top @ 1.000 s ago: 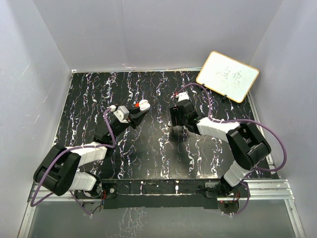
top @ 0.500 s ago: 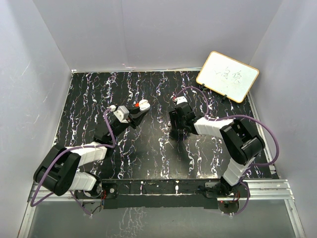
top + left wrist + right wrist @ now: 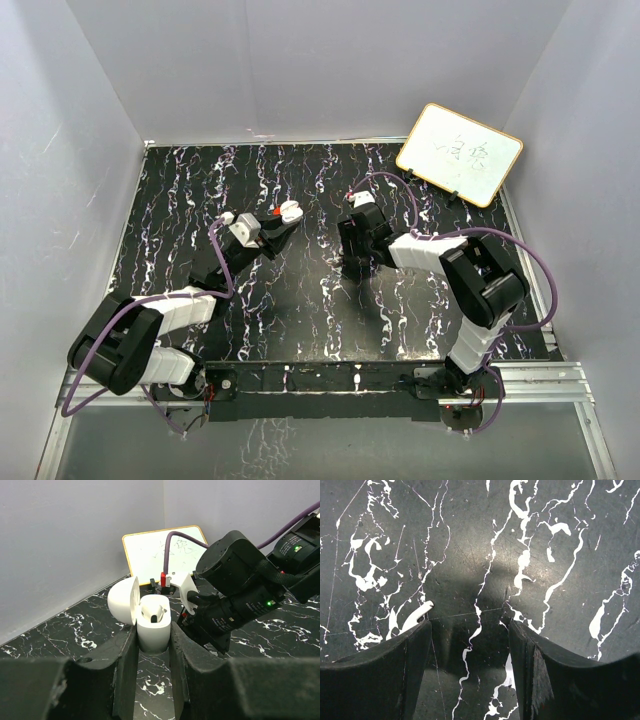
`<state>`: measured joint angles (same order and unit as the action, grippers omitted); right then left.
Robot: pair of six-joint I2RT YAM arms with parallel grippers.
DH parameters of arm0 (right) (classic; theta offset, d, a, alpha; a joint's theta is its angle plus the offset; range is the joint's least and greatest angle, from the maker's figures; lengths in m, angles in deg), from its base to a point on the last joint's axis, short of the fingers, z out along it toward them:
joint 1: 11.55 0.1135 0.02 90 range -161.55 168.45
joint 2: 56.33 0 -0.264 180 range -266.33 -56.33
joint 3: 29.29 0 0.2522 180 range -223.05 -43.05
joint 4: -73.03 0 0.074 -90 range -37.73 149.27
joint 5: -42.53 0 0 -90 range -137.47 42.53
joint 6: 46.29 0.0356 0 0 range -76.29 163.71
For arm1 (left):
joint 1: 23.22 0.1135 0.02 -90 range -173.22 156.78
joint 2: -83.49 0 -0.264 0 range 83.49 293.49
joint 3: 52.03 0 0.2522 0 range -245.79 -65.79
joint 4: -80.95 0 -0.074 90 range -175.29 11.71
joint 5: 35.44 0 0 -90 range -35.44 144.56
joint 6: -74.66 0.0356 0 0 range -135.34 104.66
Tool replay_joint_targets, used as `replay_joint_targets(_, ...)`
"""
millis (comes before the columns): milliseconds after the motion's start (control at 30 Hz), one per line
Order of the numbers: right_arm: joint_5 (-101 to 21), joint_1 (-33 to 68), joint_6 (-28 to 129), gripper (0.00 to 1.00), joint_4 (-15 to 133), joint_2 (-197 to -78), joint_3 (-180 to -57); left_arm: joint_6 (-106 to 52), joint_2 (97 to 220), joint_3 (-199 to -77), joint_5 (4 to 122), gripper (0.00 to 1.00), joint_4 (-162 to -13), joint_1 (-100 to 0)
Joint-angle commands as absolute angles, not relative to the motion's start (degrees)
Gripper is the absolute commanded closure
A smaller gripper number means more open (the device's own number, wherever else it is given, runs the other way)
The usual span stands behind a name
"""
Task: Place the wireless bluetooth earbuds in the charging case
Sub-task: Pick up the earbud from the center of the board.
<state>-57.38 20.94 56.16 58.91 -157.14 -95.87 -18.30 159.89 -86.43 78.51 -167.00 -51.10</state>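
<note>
Gripping the white charging case (image 3: 152,630) in the left pincer (image 3: 154,642), fingers (image 3: 125,655) pressing against both sides of its lower body. Holding it upright a little left of the middle of the bench (image 3: 300,310), lid hinged open and leaning away to the left in the left wrist view. Showing a dark shape (image 3: 156,612) in the mouth of the case; too small to tell whether an earbud or a bare well. Hanging the right pincer (image 3: 470,630) low over the bench, fingers apart, only marbled surface showing between them. Pointing it downward just to the right of the case, the right arm (image 3: 235,580) crowding close beside the case in the left wrist view. Catching a small white elongated piece (image 3: 415,616) on the bench, touching or just beside the tip of the finger at the left of the right wrist view; impossible to tell whether an earbud or a bright vein of the marble. Leaning a whiteboard (image 3: 460,153) at the far right corner of the bench, well apart from both pincers.
</note>
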Motion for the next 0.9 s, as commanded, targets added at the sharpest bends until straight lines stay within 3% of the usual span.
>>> replay_joint_targets(0,-54.59,20.77,56.97,0.39,59.57,-158.54,-97.74,-17.72,158.19,-86.45,78.14,1.0,-168.7,-50.91)
replay_joint_targets(867,-53.63,24.19,57.81,0.39,57.94,-158.49,-101.46,-17.33,158.24,-86.18,77.68,1.0,-169.05,-50.9)
